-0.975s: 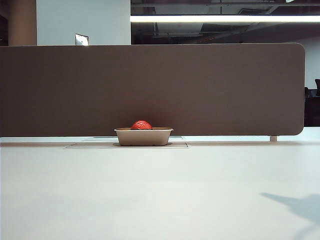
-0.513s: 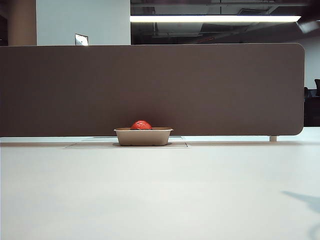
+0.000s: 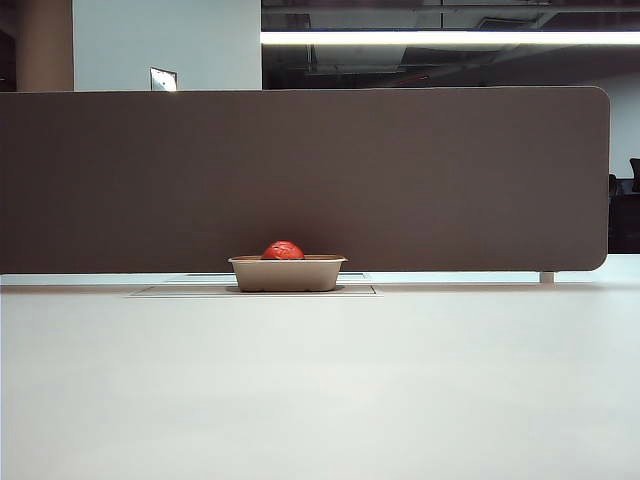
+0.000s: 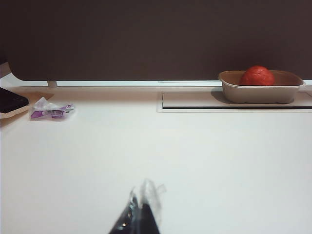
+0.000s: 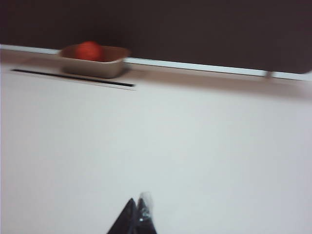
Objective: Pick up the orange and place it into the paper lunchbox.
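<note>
Orange (image 3: 283, 250), reddish wrinkled ball, sits in beige paper-pulp lunchbox (image 3: 287, 274) at twelve o'clock; left gripper (image 4: 140, 214) and right gripper (image 5: 138, 214), both pinched together, hang well clear at six o'clock; little risk.

A dark brown partition (image 3: 300, 180) stood behind the white table (image 3: 320, 390); 1 long ceiling light (image 3: 450, 37) glowed above

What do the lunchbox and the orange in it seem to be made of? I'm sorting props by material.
The paper lunchbox looks like molded paper pulp: matte beige walls, rounded corners, flared rim. The orange has a slightly glossy, wrinkled reddish-orange skin; real fruit or plastic replica, I can't tell.
</note>
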`<state>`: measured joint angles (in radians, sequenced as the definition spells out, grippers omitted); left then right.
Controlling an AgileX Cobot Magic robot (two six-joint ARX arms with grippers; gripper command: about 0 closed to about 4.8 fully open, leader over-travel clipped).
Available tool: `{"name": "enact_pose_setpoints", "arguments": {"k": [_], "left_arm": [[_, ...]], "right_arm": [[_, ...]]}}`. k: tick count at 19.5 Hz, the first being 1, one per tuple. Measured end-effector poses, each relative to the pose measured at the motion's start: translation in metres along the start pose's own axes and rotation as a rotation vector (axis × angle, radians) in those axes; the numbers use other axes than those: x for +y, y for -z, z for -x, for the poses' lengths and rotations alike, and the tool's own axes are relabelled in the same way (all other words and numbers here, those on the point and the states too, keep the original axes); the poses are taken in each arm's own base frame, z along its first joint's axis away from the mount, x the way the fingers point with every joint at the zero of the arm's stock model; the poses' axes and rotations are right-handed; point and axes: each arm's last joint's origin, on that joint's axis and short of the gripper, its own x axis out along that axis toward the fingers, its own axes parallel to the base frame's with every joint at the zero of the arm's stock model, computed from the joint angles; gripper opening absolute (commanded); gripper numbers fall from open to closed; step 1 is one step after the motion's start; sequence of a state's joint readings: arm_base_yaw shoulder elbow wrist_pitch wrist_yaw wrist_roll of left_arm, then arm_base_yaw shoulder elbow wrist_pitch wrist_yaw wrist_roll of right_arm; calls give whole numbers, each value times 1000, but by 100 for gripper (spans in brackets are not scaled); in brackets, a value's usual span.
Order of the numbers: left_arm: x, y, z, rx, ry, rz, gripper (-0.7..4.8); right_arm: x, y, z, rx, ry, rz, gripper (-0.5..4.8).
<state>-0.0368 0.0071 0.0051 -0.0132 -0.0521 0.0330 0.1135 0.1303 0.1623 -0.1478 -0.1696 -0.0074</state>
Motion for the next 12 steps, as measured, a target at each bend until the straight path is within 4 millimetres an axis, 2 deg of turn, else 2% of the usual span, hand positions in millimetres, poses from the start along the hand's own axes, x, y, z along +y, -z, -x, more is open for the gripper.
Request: {"name": "enact_pose_setpoints", "arguments": {"k": [3, 7, 9, 12], "left_arm": [[0, 0, 0, 0, 0, 0, -4], [0, 0, 0, 0, 0, 0, -4], [0, 0, 0, 0, 0, 0, -4], [0, 0, 0, 0, 3, 0, -4]], "right_arm": [[-6, 16, 1, -11, 143, -5, -5], [-8, 22, 0, -35, 216, -9, -5], [-10, 35, -3, -58, 268, -33, -5], [-10, 32, -2, -87, 274, -36, -5]]}}
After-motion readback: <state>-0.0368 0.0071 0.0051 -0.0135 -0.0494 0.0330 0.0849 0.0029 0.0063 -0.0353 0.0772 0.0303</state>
